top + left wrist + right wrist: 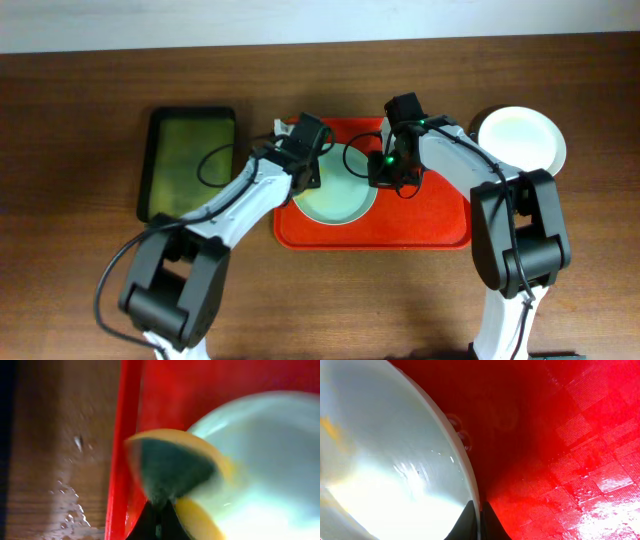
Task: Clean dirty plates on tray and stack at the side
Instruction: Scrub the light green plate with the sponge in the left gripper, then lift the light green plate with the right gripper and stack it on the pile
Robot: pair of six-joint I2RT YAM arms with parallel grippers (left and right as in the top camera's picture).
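Note:
A pale mint-green plate (335,195) lies on the left part of the red tray (430,215). My left gripper (305,165) is shut on a yellow sponge with a dark green scouring side (170,467) and holds it at the plate's left rim (260,450). My right gripper (385,172) is shut on the plate's right rim (465,485); its fingers (479,522) pinch the edge above the tray floor (570,435). A faint yellow smear shows on the plate (330,427). A cream-white plate (520,140) sits on the table right of the tray.
A smaller dark green tray (190,160) lies left of the red tray. Water drops lie on the wooden table (65,505) beside the tray's left rim (122,460). The tray floor is wet.

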